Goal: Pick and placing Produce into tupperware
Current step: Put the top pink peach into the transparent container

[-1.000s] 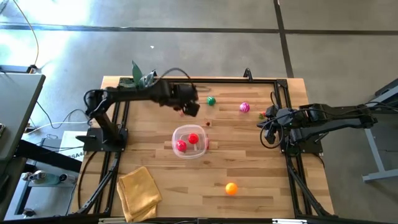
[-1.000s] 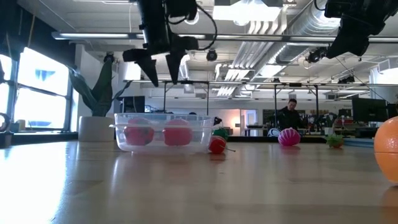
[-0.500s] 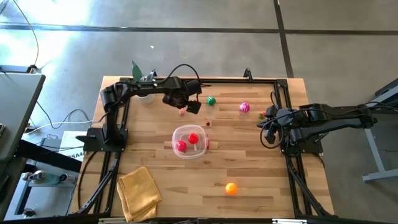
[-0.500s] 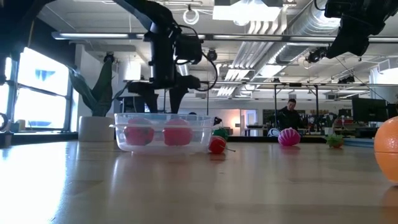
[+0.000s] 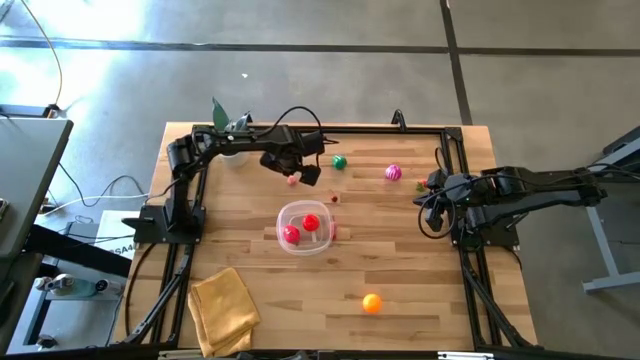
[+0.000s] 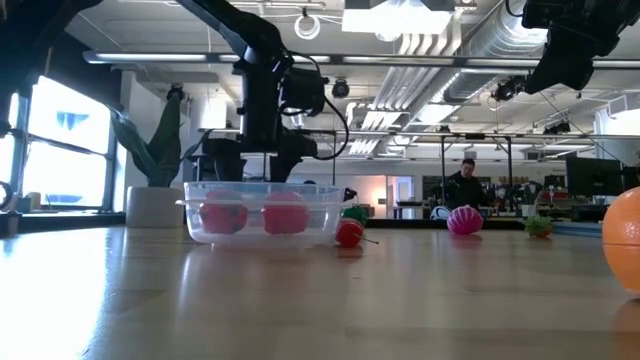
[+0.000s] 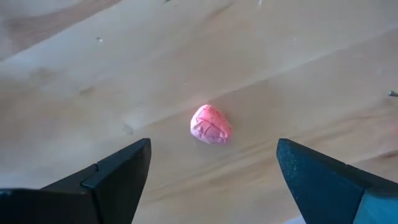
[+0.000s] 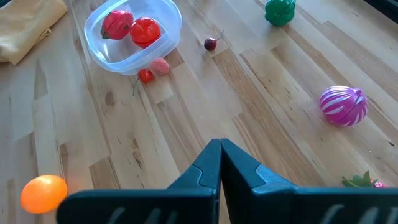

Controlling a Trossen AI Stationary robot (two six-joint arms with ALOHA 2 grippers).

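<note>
Left gripper (image 7: pixel 211 165) hovers, jaws wide, over a pink piece (image 7: pixel 211 124) of produce; an off-centre close could squirt it across the worktop (image 7: pixel 298 74).

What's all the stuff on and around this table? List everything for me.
tub: one, clear, mid-table
red pieces: two, red, inside tub
small pieces: two, red and pink, beside tub
cherry: one, dark red, beyond tub
pink piece: one, pink, below left gripper
green piece: one, green, far side
striped ball: one, magenta, far side
orange ball: one, orange, near side
cloth: one, yellow, near-left corner
plant: one, green, far-left corner
person: one, dark, background room
left gripper: one, dark, open
right gripper: one, dark, shut, right edge
</note>
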